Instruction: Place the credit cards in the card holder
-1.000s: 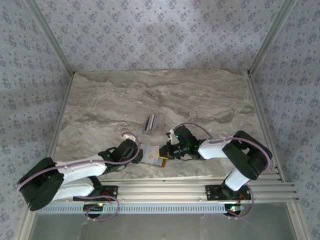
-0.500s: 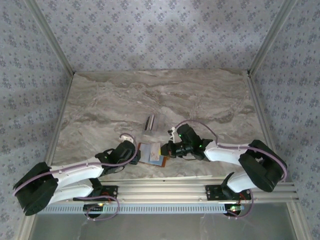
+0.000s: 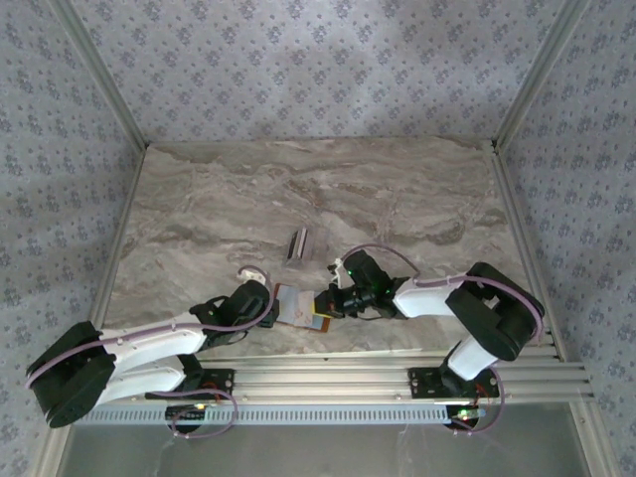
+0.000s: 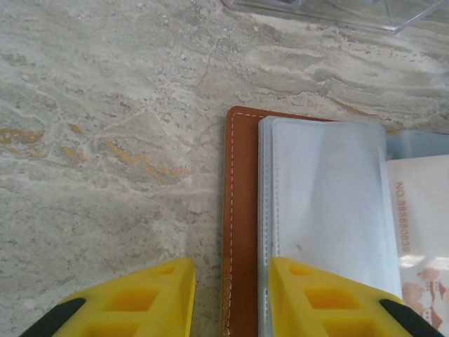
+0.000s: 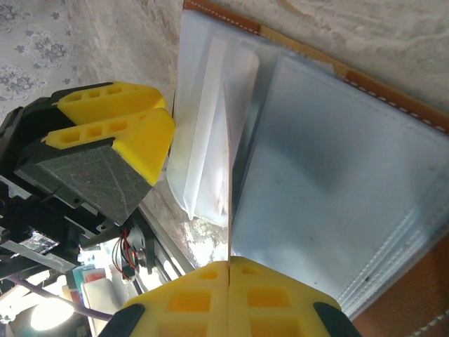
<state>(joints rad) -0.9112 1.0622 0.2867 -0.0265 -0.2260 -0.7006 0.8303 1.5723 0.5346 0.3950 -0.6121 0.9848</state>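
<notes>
A card (image 5: 229,175) is being held in the closed right pincer (image 5: 230,270), seemingly only part-way into the holder (image 5: 337,161) ahead, whose edge is being straddled by the parted left pincer (image 4: 230,281).

Pale card (image 4: 421,232) at card holder (image 4: 240,210): "NO.88880839" in reddish print, running sideways; last digits unsure.

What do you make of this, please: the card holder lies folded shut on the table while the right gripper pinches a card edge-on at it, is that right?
Not quite. The card holder lies open, not folded shut, with its clear sleeves exposed, as the right wrist view shows. The right gripper does pinch a card edge-on at it.
</notes>
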